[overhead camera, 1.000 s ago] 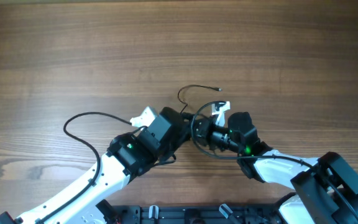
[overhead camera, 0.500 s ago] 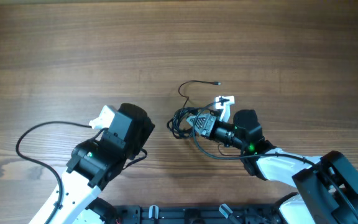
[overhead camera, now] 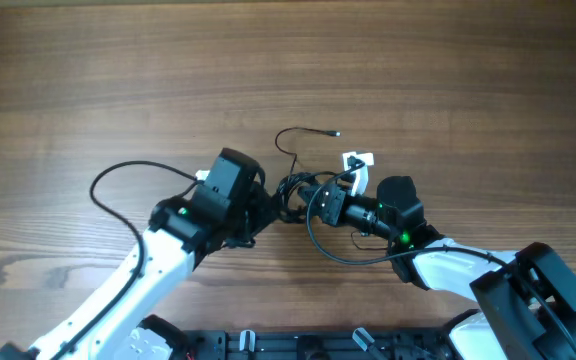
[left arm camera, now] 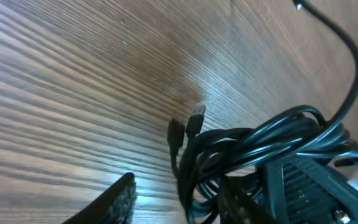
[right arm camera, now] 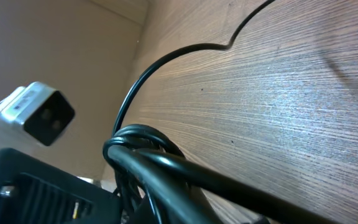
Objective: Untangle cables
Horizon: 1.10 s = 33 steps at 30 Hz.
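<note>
Knotted clump of cables near centre of table. At clump's 3 o'clock, right gripper, jaws pressed together, pinching cables. At 8 o'clock, left gripper: two fingers show, spread apart. Loose strand arcs toward 1 o'clock, ending in plug tip.

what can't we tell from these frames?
- How the cables knot: overhead, too small; both wrist views, strands overlap.
- Right pincer fingers: right wrist view, cables block them.
- Free plug type: overhead, too small.
</note>
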Motion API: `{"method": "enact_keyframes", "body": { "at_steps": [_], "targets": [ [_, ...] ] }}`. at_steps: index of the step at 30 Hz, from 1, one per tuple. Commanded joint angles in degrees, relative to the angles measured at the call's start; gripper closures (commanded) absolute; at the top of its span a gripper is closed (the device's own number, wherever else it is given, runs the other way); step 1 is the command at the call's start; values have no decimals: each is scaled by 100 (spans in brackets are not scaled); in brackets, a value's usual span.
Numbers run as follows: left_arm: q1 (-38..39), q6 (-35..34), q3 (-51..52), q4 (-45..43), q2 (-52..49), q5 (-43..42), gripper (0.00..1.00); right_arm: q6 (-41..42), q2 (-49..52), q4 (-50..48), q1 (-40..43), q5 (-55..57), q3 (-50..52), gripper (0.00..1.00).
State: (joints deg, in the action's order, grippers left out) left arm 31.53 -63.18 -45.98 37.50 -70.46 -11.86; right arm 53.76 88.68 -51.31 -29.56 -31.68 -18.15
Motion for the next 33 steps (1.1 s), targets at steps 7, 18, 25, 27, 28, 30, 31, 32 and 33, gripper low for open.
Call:
{"method": "enact_keyframes", "body": {
  "at_steps": [7, 18, 25, 27, 28, 30, 31, 32, 33],
  "targets": [
    [-527, 129, -13, -612, -146, -457, 96, -129, 35, 503, -13, 579, 4, 95],
    [-1633, 131, -11, -249, 699, -385, 96, -127, 35, 599, -13, 879, 4, 95],
    [-1626, 586, -11, -35, 691, -269, 88, -706, 35, 302, -15, 734, 4, 96],
    [-1626, 813, -11, 2, 691, -269, 85, -1217, 35, -59, -15, 317, 4, 96],
    [-1626, 911, -11, 9, 691, -273, 85, -1582, 35, -238, -15, 48, 4, 96],
    [-1626, 1086, -11, 35, 691, -317, 85, -2118, 35, -356, -15, -214, 4, 96],
    [-1626, 1228, -11, 48, 691, -348, 85, -2120, 35, -356, -15, -212, 4, 96],
    [-1626, 1338, -11, 48, 691, -380, 85, -2118, 35, -358, -15, -210, 4, 96],
    [-1626, 1353, -11, 61, 691, -385, 85, -2120, 35, -356, -15, -210, 4, 96]
  ]
}}
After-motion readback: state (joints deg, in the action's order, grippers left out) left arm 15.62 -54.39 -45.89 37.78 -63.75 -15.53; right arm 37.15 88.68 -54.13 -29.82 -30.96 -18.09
